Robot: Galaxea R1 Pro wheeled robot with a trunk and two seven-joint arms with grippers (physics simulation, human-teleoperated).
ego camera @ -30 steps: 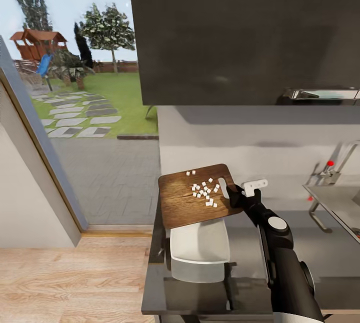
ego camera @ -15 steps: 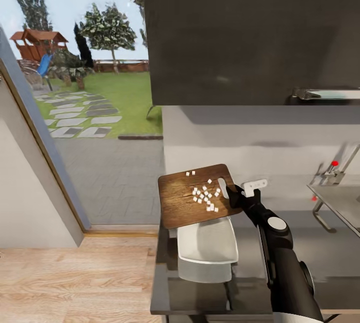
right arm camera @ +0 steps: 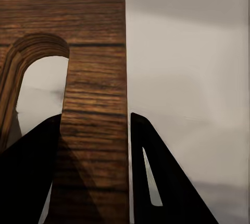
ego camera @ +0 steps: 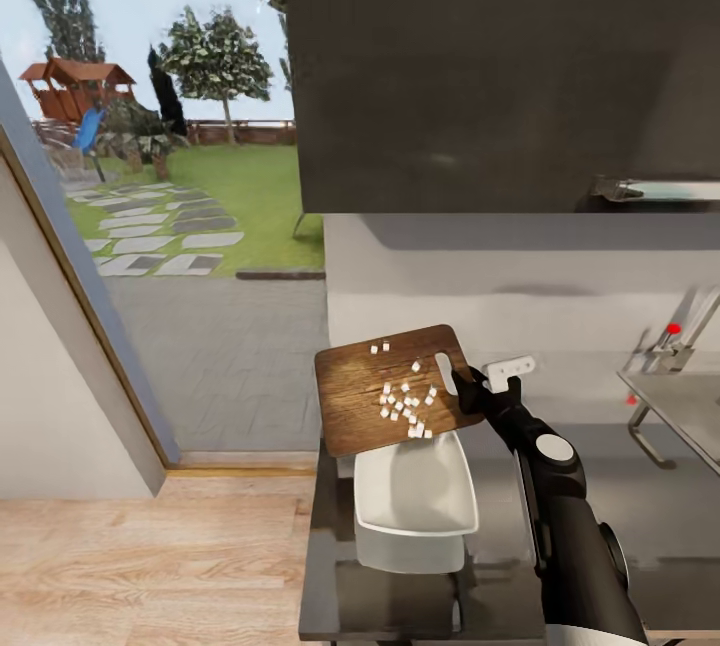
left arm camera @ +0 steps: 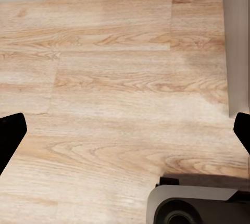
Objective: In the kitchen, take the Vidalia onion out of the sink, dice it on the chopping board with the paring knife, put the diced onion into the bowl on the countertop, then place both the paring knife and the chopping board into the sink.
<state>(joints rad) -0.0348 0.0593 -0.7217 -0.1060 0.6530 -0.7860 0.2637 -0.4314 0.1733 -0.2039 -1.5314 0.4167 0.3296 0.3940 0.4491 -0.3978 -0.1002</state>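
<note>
The right gripper (ego camera: pixel 470 388) is clamping the chopping board (ego camera: pixel 375 391) (diced onion (ego camera: pixel 405 404) tilting above the bowl (ego camera: pixel 415 486)); the left gripper's fingers (left arm camera: pixel 10 135) are hanging spread over wood floor (left arm camera: pixel 114 78).

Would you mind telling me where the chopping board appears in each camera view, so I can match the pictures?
Head view: the chopping board sits just below centre, held tilted above the bowl by the right gripper, diced onion on it.
Left wrist view: the board is not in it; wood floor lies between the open fingers.
Right wrist view: the board runs up the left half, clamped between the fingers.
Shared landmark: the slot handle.
</note>
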